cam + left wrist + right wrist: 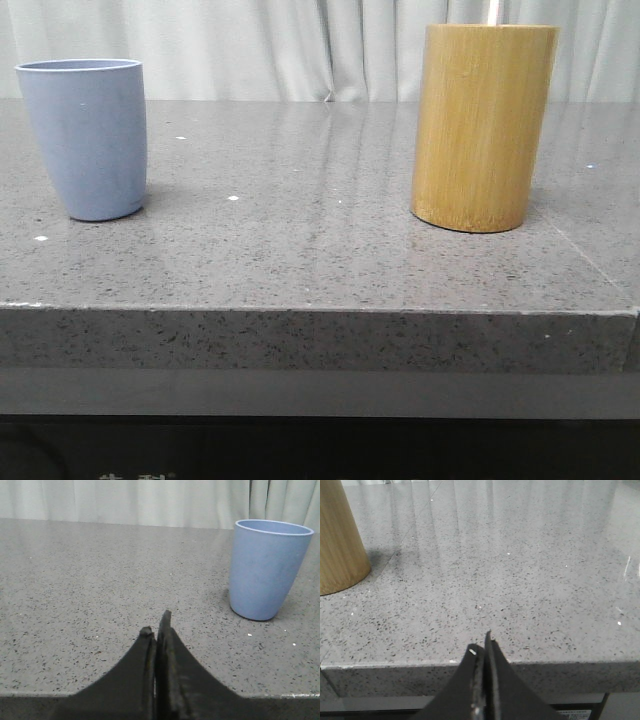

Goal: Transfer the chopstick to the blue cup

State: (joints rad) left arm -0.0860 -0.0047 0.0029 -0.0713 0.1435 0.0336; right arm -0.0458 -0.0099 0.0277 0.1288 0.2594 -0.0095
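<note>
Both grippers were clenched empty: left gripper (pixel 157 625) low at the near table edge, right gripper (pixel 482 642) likewise. Thin pale pinkish-beige chopstick (pixel 493 12) stood in the yellow-brown bamboo cylinder (pixel 483 125), only its top showing, so it likely needs a straight lift. Cylinder sat ahead of the right gripper, off to one side. Matte pale blue tapered cup (pixel 88 135) stood upright ahead of the left gripper, well apart from the cylinder. Grey speckled stone tabletop (pixel 300 230) lay bare between them.

Lab-like: speckled grey countertop (pixel 320 250), pale curtain (pixel 280 50)
</note>
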